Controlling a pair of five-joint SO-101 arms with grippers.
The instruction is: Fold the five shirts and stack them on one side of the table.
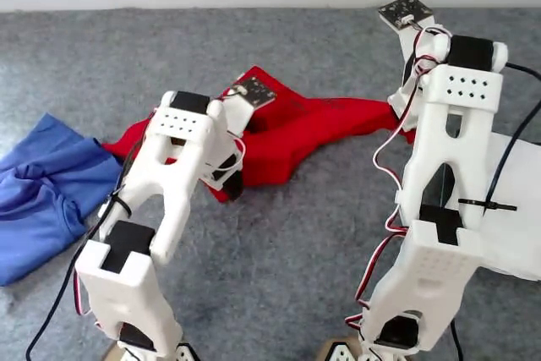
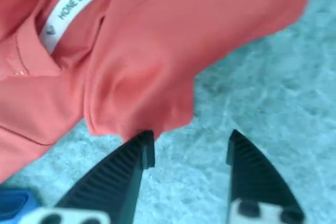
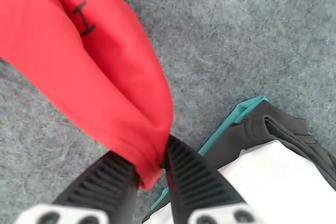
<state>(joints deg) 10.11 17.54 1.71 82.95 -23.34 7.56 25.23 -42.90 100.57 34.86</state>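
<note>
— While the right claw [image 3: 152,165] is clamped on the red shirt [image 3: 94,93], what's the state of the left?
— left claw [image 2: 191,145] is partly open. Nothing between the jaws, just grey table [image 2: 262,77] under the gap. One fingertip [image 2: 143,148] sits right at the edge of a red fold; touching or just short, can't tell
— Where's the shirt relative to it?
— Ahead of the tips, mostly off to that finger's side. Collar with the white neck label [image 2: 73,6] is further ahead of the claw
— And on the right?
— Narrow, closed on fabric. A bunched red fold is pinched between both fingers, and the cloth runs away ahead of the claw with dark print on it
— Anything beside it?
— dark garment [image 3: 278,129] with a teal edge, just beside the right claw, on the opposite side from the red cloth. white cloth [image 3: 273,182] lies on top of it
— Overhead?
— Red shirt lies crumpled on the table, its right end held up by the right claw, the left claw at its near edge. blue shirt [image 1: 42,196] is crumpled on the outer side of the left arm, near the red one's end
</note>
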